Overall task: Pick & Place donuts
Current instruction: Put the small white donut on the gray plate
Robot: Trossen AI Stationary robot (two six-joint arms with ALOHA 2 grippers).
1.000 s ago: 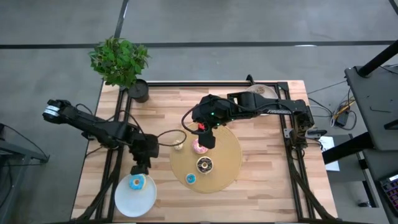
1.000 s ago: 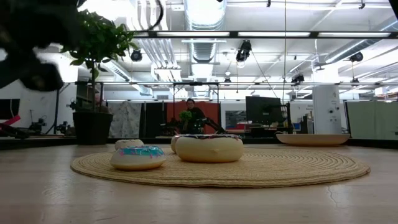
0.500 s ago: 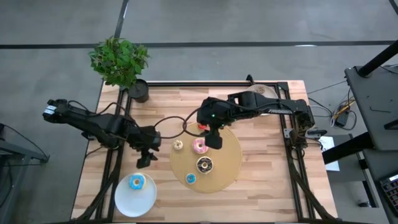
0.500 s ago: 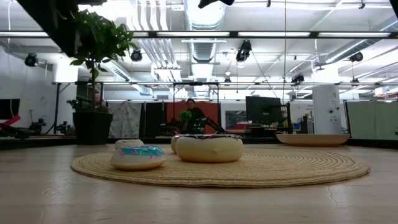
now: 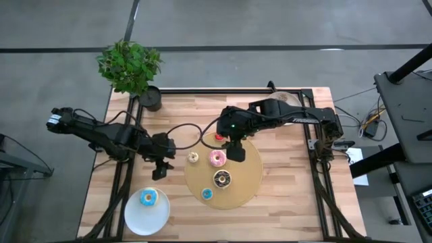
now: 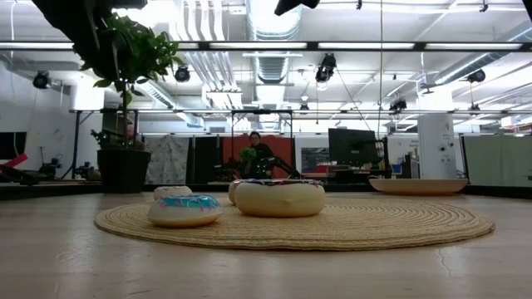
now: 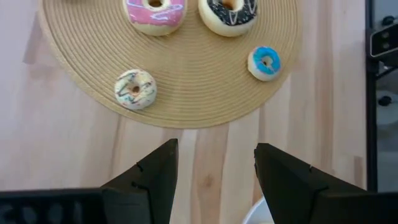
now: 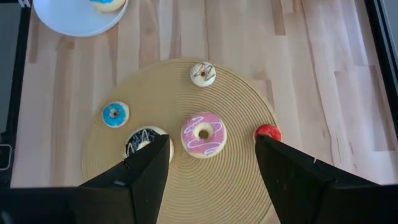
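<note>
A round woven mat carries a pink donut, a chocolate donut, a small blue donut and a small cream donut. A small red donut lies at the mat's far edge. One blue-iced donut rests on the white plate at the near left. My left gripper hangs open above bare wood between the plate and the mat. Open too, my right gripper hovers over the mat just right of the pink donut.
A potted plant stands at the far left corner. Another pale dish sits at the far right under the right arm. Bare wood lies right of the mat and along the near edge.
My left gripper has risen from just above the plate and swung toward the mat, turning as it went; its fingers stay apart. The blue-iced donut stays on the plate.
</note>
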